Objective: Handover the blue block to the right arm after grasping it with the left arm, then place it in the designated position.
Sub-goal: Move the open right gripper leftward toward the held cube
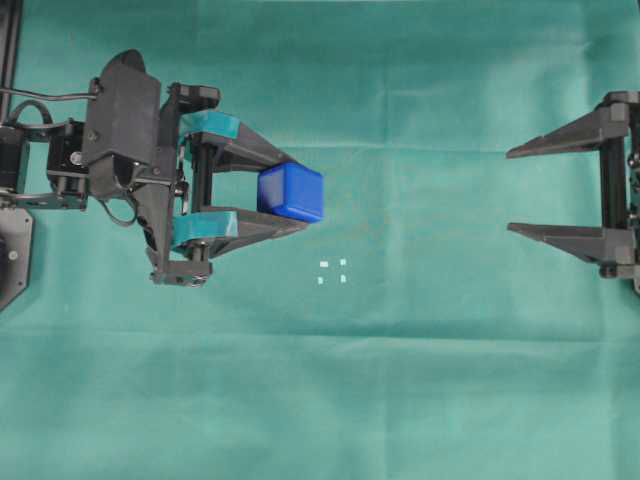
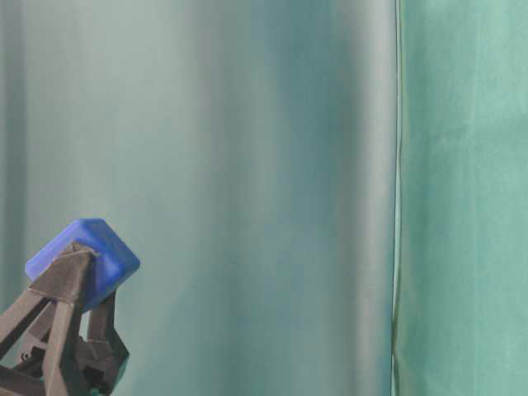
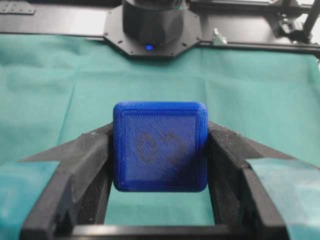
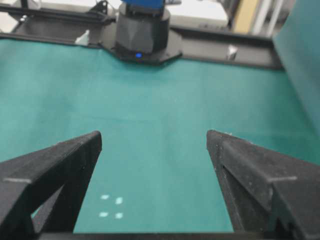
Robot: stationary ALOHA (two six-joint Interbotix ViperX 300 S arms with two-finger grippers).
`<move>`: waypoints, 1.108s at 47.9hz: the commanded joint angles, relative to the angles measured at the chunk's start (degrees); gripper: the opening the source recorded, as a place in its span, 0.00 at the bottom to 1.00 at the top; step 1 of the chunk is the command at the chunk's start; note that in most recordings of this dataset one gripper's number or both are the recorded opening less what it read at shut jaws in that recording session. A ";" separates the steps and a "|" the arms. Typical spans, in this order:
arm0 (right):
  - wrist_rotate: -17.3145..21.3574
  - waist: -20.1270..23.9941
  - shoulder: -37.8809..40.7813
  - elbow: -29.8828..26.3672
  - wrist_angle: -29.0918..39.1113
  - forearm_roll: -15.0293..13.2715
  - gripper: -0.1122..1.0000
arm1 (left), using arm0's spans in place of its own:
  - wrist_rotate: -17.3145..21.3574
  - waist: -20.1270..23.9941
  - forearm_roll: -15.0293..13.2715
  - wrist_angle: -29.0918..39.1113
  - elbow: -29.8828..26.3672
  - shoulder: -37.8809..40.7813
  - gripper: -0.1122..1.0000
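The blue block (image 1: pixel 291 192) is pinched between the teal-taped fingers of my left gripper (image 1: pixel 300 192), lifted above the green cloth. In the left wrist view the blue block (image 3: pixel 160 147) fills the gap between the black fingertips (image 3: pixel 97 150), its faint dark mark facing the camera. The table-level view shows the blue block (image 2: pixel 82 260) raised at the lower left. My right gripper (image 1: pixel 510 190) stands wide open at the right edge, far from the block, with nothing between its plain black fingers. The designated position (image 1: pixel 332 271), a small square of white marks, lies below and right of the block. It also shows in the right wrist view, the designated position (image 4: pixel 111 206).
A green cloth (image 1: pixel 420 380) covers the whole table. The right arm's base (image 3: pixel 150 25) stands at the far edge in the left wrist view. The left arm's base (image 4: pixel 142 35) stands at the far edge in the right wrist view. A green backdrop (image 2: pixel 247 165) hangs behind.
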 commanded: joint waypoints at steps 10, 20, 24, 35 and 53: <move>-5.36 -0.09 0.26 -3.69 -0.18 -11.07 0.94 | -0.18 0.09 -0.09 -0.53 -0.70 -1.05 0.52; -10.11 -0.18 0.35 -5.10 -0.18 -17.05 0.93 | -0.35 0.09 -0.09 -0.79 -0.70 -1.05 0.52; -12.92 -0.18 0.35 -5.36 -0.18 -20.48 0.93 | -0.88 0.09 -0.09 -0.79 -0.70 -1.05 0.52; -20.21 -0.09 0.26 -5.80 -0.53 -27.69 0.93 | -1.58 0.00 -0.09 -0.70 -0.70 -1.05 0.52; -27.42 -0.18 0.70 -5.98 0.18 -33.40 0.93 | -1.58 0.09 -0.09 -0.79 -0.62 -1.05 0.52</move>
